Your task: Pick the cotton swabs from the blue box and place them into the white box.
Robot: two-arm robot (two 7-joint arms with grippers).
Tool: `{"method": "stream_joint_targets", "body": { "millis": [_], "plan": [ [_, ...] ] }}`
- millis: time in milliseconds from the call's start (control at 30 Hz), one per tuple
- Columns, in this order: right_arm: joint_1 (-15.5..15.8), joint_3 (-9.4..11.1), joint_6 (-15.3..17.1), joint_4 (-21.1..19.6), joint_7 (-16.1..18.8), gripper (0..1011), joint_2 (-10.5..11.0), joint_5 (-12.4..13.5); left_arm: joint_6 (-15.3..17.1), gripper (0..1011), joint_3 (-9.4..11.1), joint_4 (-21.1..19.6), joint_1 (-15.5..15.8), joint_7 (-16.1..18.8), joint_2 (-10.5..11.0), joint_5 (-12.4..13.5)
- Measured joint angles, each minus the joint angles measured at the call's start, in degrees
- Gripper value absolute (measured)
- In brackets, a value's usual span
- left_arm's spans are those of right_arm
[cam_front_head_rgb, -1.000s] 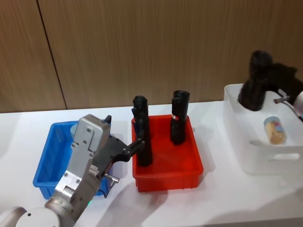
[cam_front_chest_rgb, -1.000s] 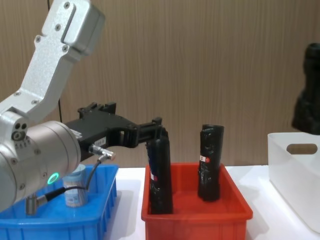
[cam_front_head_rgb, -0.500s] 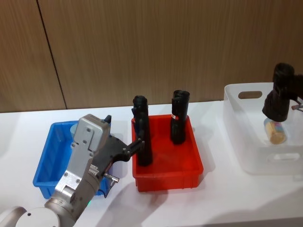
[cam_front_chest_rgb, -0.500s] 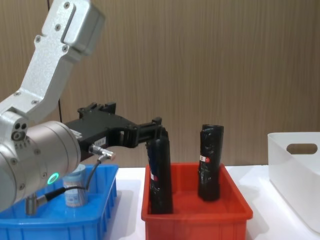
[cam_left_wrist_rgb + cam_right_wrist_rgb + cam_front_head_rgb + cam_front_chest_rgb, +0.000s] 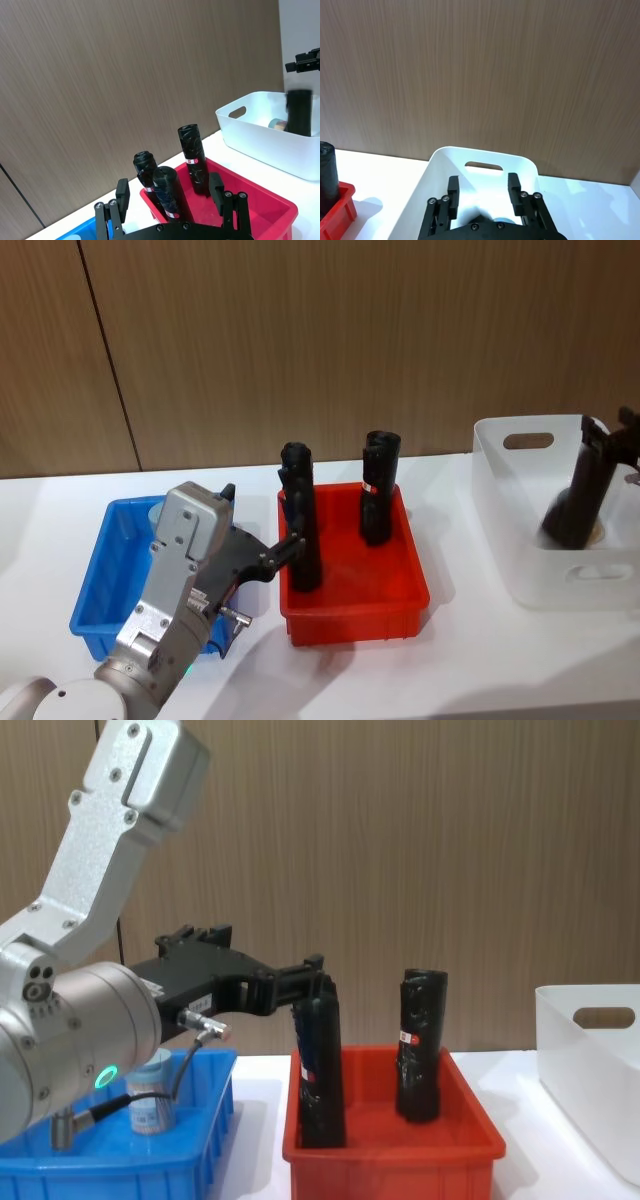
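The blue box sits at the table's left with one of the cotton swabs standing in it, a clear jar with a pale blue lid. My left gripper hovers over the gap between the blue box and the red bin, open and holding nothing, as the left wrist view confirms. The white box stands at the right. Another cotton swab jar lies inside it. My right gripper is above the white box, open, with a black roll it has just let go of and the jar's blue lid below it.
A red bin stands between the two boxes and holds up to three tall black rolls upright. A wooden wall runs behind the table. White tabletop lies bare in front of the bins.
My right gripper has swung from above the white box's back left corner to the right and down, still above the box, and the black roll it has let go of now covers most of the jar there. The left arm has stayed still.
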State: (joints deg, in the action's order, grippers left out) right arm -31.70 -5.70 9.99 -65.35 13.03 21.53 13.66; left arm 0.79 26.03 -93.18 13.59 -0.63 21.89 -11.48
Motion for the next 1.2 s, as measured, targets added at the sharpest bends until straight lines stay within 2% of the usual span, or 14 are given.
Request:
{"method": "stream_joint_targets", "body": {
  "millis": [67, 167, 200, 500, 1200],
  "plan": [
    [-0.10, 0.09, -0.12, 0.44, 0.08, 630, 0.04, 0.04, 0.00, 1004, 0.00, 0.00, 0.00, 0.00, 0.00, 0.00],
    [-0.15, 0.15, -0.25, 0.72, 0.14, 686, 0.07, 0.09, 0.00, 1004, 0.00, 0.00, 0.00, 0.00, 0.00, 0.00],
    [-0.16, 0.19, -0.30, 0.89, 0.18, 745, 0.09, 0.12, 0.00, 1004, 0.00, 0.00, 0.00, 0.00, 0.00, 0.00],
    [-0.17, 0.41, -0.67, 1.36, 0.39, 985, 0.22, 0.21, 0.00, 1004, 0.00, 0.00, 0.00, 0.00, 0.00, 0.00],
    [0.20, 0.67, -1.39, 1.28, 0.59, 1001, 0.38, 0.11, 0.00, 1004, 0.00, 0.00, 0.00, 0.00, 0.00, 0.00]
  ]
}}
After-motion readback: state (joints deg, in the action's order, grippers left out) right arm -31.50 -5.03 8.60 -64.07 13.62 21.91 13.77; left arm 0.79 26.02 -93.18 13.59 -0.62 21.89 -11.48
